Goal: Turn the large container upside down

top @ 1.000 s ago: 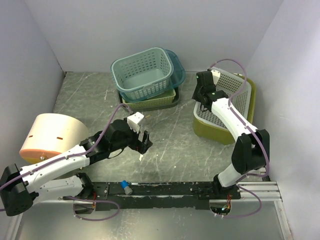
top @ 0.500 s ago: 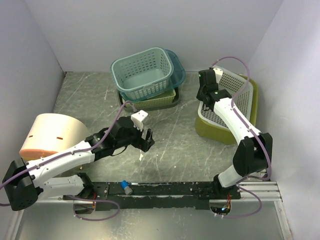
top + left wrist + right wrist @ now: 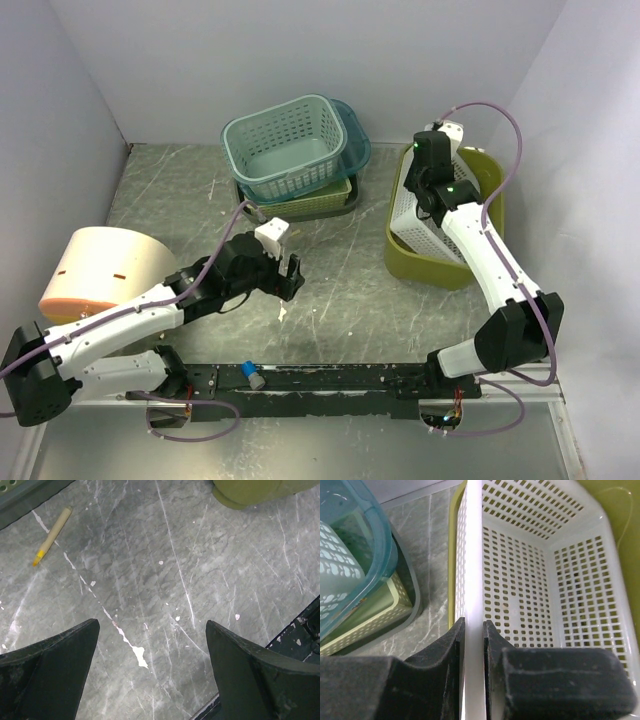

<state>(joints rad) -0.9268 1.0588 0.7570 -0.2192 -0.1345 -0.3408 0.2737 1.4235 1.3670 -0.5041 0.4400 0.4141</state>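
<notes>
The large container is a white perforated basket [image 3: 415, 218] resting inside an olive-green tub [image 3: 432, 268] at the right. It stands tilted, its left wall raised. My right gripper [image 3: 418, 192] is shut on that wall's rim; in the right wrist view the rim [image 3: 473, 555] runs up between the two black fingers [image 3: 445, 650] of the right gripper [image 3: 472, 626]. The basket's inside [image 3: 530, 595] holds nothing. My left gripper [image 3: 290, 274] hangs open over the bare table at centre left, nothing between the fingertips of the left gripper [image 3: 152, 626].
A stack of teal baskets [image 3: 290, 145] on a yellow-green basket [image 3: 312, 203] sits at the back centre. A cream drum-shaped object [image 3: 105, 268] lies at the left. A pencil-like stick [image 3: 51, 530] lies on the table. The dark rail [image 3: 330, 378] runs along the near edge.
My right gripper has closed on the basket's left rim and risen, tipping the basket up on its right side within the tub. The left arm shifted slightly and stays open.
</notes>
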